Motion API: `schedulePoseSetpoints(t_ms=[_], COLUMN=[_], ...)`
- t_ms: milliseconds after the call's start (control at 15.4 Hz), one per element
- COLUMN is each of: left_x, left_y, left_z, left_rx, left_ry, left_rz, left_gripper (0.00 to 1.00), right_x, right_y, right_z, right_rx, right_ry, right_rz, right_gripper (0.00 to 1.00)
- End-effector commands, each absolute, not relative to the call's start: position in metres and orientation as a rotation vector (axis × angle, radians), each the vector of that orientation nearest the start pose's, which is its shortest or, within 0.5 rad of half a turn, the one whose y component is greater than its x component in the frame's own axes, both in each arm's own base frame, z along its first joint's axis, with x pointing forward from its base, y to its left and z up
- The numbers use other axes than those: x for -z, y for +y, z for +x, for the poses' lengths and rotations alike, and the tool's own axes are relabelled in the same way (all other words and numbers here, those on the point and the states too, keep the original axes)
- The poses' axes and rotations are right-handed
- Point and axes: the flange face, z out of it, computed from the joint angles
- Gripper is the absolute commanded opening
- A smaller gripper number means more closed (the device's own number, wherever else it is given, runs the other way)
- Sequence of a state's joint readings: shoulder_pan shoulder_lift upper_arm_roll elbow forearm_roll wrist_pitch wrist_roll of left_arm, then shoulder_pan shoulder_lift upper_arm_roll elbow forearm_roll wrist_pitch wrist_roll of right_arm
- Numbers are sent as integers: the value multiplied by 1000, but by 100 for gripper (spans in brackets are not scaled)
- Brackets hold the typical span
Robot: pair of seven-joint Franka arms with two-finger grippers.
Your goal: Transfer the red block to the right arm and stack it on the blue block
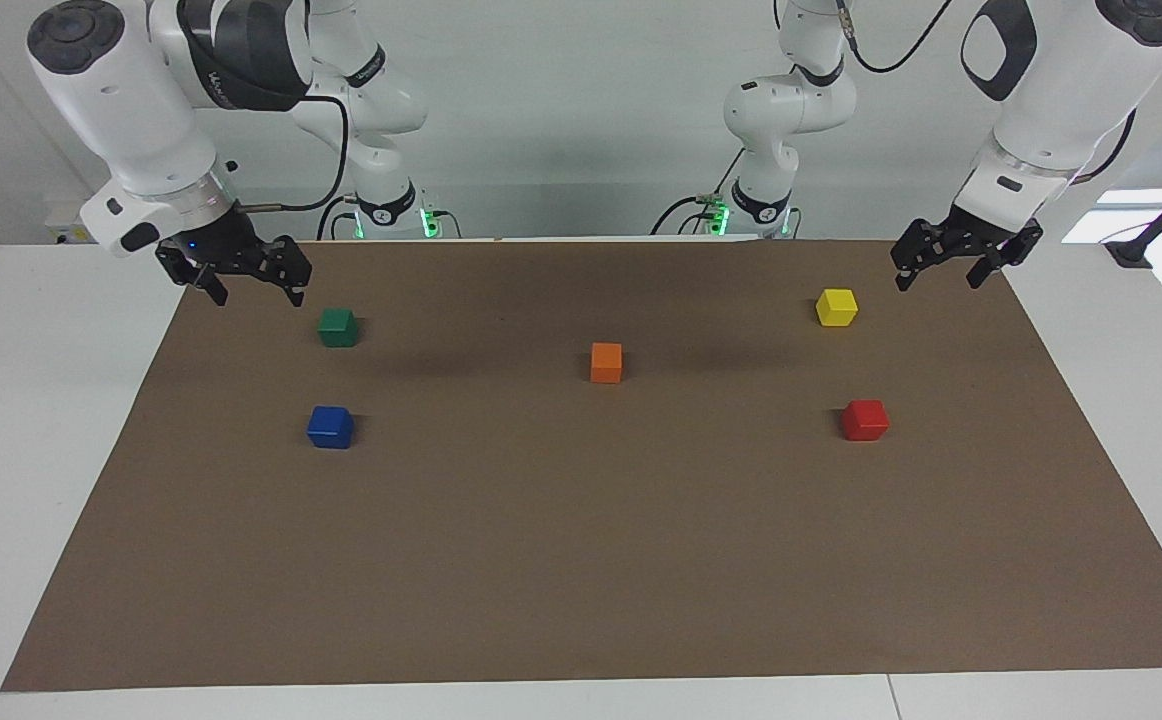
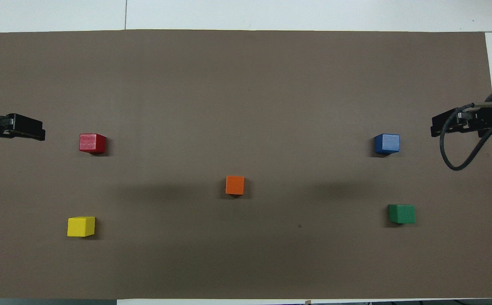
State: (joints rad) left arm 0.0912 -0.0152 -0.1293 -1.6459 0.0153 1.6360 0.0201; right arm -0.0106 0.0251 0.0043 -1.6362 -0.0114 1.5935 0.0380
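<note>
Red block (image 1: 864,420) sits flat on the brown mat (image 1: 581,560), toward the left arm's end of the table, untouched. Left gripper (image 1: 943,274) hangs in the air over the mat at that same end, roughly level with the red block, fingers spread wide and holding nothing. From there the red block lies slightly in toward the table's middle; the yellow block (image 1: 836,306) rests off toward the robots' edge, not between the two, so judging by this layout the reach should pass clear of it. A cube has no long axis, and its faces look roughly square to the mat edges, so either pair of sides would probably serve. Left arm is plainly the nearer one for the pickup. Right gripper (image 1: 254,286) waits over the mat at the other end, also wide open and empty, near the blue block. Blue block (image 1: 330,426) lies farther from the robots than the green, well apart from the red. Orange block (image 1: 606,361) sits mid-mat between the two ends. Mat looks flat and matte, with plenty of open room around each cube.
</note>
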Motion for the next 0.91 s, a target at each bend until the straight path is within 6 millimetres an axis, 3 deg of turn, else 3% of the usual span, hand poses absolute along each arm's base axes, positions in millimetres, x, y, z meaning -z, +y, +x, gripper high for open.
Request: schedulePoseSetpoints(t_ms=[0, 456, 586, 782, 847], left_x=[-590, -506, -472, -428, -412], left_y=[-18, -11, 0, 6, 6], left_z=[556, 598, 609, 604, 599], left_rx=[102, 33, 21, 57, 71], left_ry=[80, 122, 99, 90, 91], left_rz=[-3107, -3109, -3118, -3120, -3120], left_gripper=[100, 100, 100, 100, 100], right_x=[-582, -582, -582, -582, -582], right_y=[-8, -8, -11, -22, -16], right_z=[556, 556, 556, 556, 556], right_rx=[-120, -120, -123, -125, -123], right_ry=[63, 63, 68, 92, 49], right_rz=[-3134, -3134, -3134, -3132, -3133], right_gripper=[100, 100, 100, 100, 100])
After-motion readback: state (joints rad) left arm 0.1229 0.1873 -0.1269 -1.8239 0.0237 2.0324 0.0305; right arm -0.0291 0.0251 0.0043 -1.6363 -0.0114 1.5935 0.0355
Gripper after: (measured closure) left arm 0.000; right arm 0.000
